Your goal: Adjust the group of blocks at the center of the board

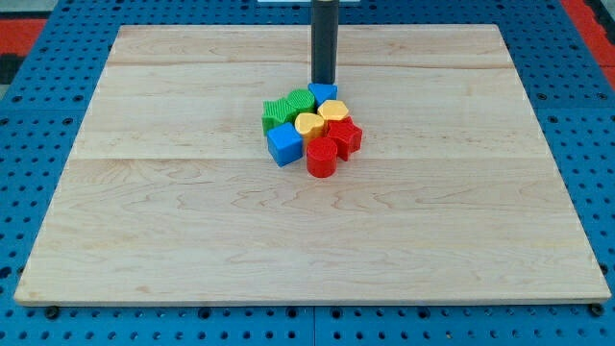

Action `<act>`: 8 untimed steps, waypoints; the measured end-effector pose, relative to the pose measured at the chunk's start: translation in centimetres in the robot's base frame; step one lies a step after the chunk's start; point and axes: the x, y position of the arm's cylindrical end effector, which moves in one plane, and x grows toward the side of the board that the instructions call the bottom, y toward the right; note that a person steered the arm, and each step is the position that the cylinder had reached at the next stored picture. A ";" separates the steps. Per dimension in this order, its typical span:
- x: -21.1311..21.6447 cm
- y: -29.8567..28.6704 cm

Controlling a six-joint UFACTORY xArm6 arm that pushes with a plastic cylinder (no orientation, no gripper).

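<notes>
A tight cluster of blocks sits near the middle of the wooden board (192, 231). Two green blocks (284, 109) form its upper left. A blue cube (283, 145) lies at the lower left. A small blue block (323, 92) is at the cluster's top. Two yellow blocks, one (308, 123) in the centre and one (333, 110) to its upper right, touch each other. A red cylinder (321, 158) stands at the bottom, and a red block (345, 136) is at the right. My tip (323, 84) rests just above the small blue block, touching or nearly touching it.
Around the board runs a blue perforated surface (38, 86). The dark rod (324, 38) comes down from the view's top centre.
</notes>
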 end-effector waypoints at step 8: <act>4.9 -12.3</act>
